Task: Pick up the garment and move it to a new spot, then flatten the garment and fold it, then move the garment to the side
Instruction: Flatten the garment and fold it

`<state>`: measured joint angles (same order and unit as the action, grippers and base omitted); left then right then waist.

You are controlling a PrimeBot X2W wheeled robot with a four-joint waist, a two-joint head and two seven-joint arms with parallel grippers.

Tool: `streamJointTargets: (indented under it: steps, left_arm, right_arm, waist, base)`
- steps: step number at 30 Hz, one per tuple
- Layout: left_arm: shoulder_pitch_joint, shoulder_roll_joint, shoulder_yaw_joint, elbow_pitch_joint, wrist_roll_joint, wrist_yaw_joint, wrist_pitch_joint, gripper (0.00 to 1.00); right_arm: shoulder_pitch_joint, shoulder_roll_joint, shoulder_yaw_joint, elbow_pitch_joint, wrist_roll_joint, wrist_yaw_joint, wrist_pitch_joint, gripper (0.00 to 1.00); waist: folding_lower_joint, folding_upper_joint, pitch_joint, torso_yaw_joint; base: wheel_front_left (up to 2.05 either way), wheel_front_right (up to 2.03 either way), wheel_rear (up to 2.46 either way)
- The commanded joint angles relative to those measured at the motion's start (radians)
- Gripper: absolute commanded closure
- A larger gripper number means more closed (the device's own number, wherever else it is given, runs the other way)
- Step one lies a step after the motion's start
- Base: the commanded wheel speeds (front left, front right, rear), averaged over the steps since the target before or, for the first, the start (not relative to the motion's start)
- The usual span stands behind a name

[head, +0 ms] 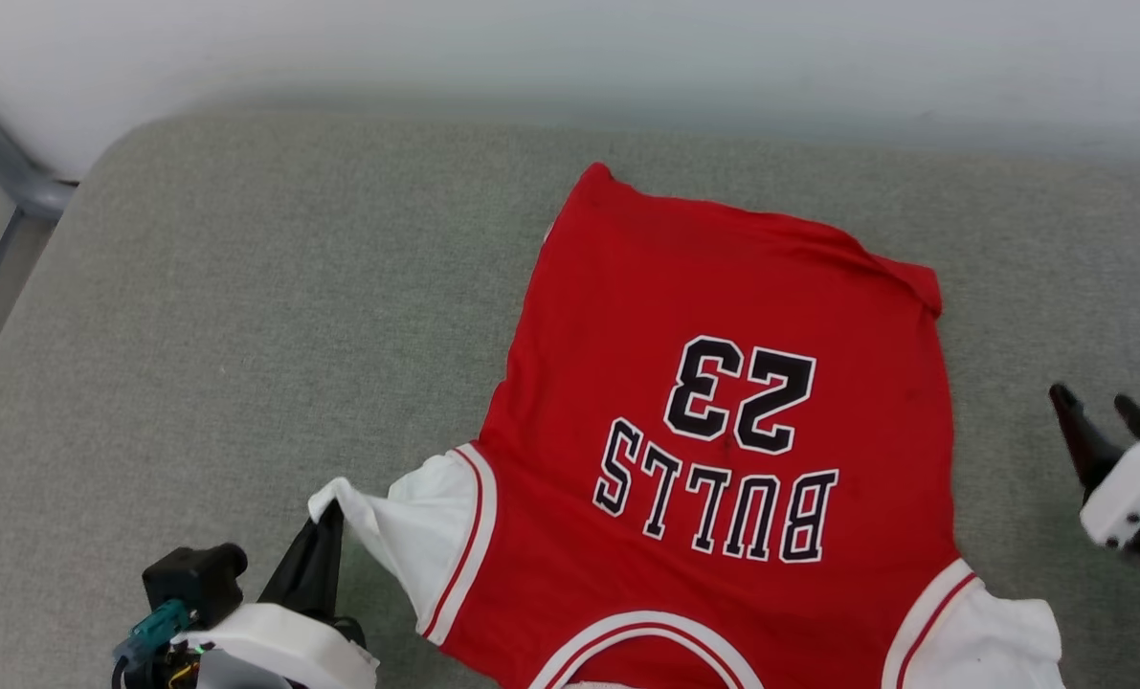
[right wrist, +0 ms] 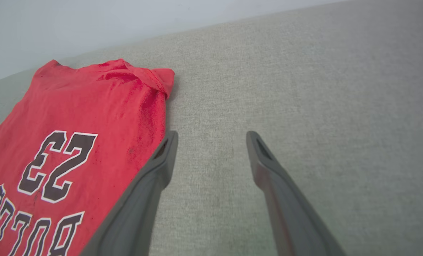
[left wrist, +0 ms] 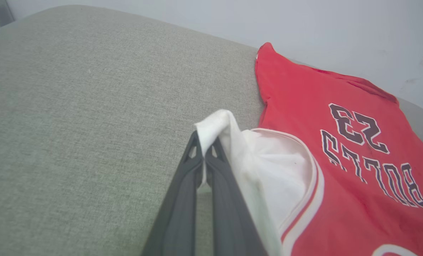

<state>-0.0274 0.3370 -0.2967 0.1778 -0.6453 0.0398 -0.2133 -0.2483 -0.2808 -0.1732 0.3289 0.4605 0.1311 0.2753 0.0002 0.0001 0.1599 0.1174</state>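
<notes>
The garment [head: 723, 316], a red jersey with "BULLS 23" lettering, lies spread on the grey cushion, collar toward me, hem at the far side. Its left white sleeve [head: 416, 526] is pulled outward, and my left gripper [head: 325, 517] is shut on the tip of that sleeve. In the left wrist view the pinched white cloth [left wrist: 215, 128] folds over my closed left gripper [left wrist: 204, 142]. My right gripper [head: 1096, 407] hangs open to the right of the garment, holding nothing. In the right wrist view my right gripper [right wrist: 211, 137] has its fingers spread over bare cushion beside the garment's [right wrist: 72, 106] right edge.
The grey fabric cushion [head: 244, 287] stretches left and right of the garment, with a pale wall [head: 570, 48] behind it. A grey metal frame [head: 5, 163] shows at the far left corner. The right white sleeve [head: 991, 632] lies flat near the bottom edge.
</notes>
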Motion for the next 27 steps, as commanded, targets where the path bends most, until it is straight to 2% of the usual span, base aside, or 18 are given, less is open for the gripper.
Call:
streamJointTargets:
  steps: [1, 7, 13, 19, 23, 24, 26, 27]
  left_arm:
    - [-0.021, -0.005, -0.003, -0.012, 0.007, 0.004, -0.004, 1.0]
    - [-0.079, -0.025, -0.023, -0.062, 0.027, -0.004, -0.014, 1.0]
    - [-0.129, -0.058, -0.043, -0.066, 0.033, -0.02, -0.026, 1.0]
    - [-0.158, -0.082, -0.054, -0.045, 0.039, -0.039, -0.037, 1.0]
    - [-0.168, -0.091, -0.05, -0.027, 0.043, -0.048, -0.044, 1.0]
    - [-0.169, -0.093, -0.049, -0.022, 0.044, -0.049, -0.045, 1.0]
    - [-0.172, -0.098, -0.046, -0.015, 0.044, -0.051, -0.046, 1.0]
    - [-0.172, -0.101, -0.045, -0.01, 0.044, -0.053, -0.046, 1.0]
  right_arm:
    - [-0.049, -0.017, 0.006, 0.016, 0.007, -0.001, 0.02, 0.0]
    - [-0.292, -0.075, 0.066, 0.135, 0.0, -0.001, 0.165, 0.0]
    - [-0.452, -0.117, 0.138, 0.231, -0.037, -0.001, 0.248, 0.0]
    - [-0.531, -0.138, 0.193, 0.325, -0.056, -0.001, 0.312, 0.0]
    - [-0.512, -0.134, 0.254, 0.41, -0.046, -0.001, 0.439, 0.0]
    - [-0.508, -0.133, 0.263, 0.426, -0.039, -0.001, 0.467, 0.28]
    - [-0.503, -0.124, 0.272, 0.441, -0.029, 0.0, 0.499, 1.0]
    - [-0.503, -0.124, 0.274, 0.444, -0.027, 0.0, 0.508, 1.0]
  waist:
    - [-0.0002, -0.0001, 0.055, 0.043]
    - [-0.0002, -0.0001, 0.154, 0.099]
    - [-0.0002, -0.0001, 0.226, 0.146]
    - [-0.0002, -0.0001, 0.273, 0.167]
    - [-0.0002, -0.0001, 0.285, 0.173]
    - [-0.0002, -0.0001, 0.286, 0.174]
    - [-0.0002, -0.0001, 0.285, 0.174]
    - [-0.0002, -0.0001, 0.282, 0.175]
  base:
    - [0.0, 0.0, 0.0]
    - [0.0, 0.0, 0.0]
    - [0.0, 0.0, 0.0]
    - [0.0, 0.0, 0.0]
    - [0.0, 0.0, 0.0]
    - [0.0, 0.0, 0.0]
    - [0.0, 0.0, 0.0]
    - [0.0, 0.0, 0.0]
